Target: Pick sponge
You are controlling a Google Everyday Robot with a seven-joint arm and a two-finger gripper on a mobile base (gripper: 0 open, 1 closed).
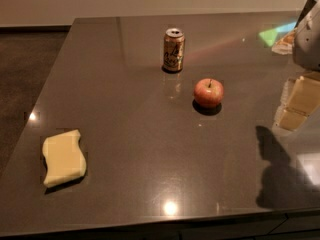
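Note:
The sponge (63, 157) is a pale yellow flat slab with wavy edges. It lies on the dark table (150, 149) near the front left corner. My gripper (297, 106) hangs at the right edge of the view, above the table's right side, far from the sponge. It holds nothing that I can see. Part of the arm (310, 34) above it is cut off by the view's edge.
A red apple (208, 92) sits mid-table, between the gripper and the sponge. A gold drink can (174, 50) stands upright behind it. The arm's shadow (275, 169) falls on the front right. The table's left and front edges drop to a dark floor.

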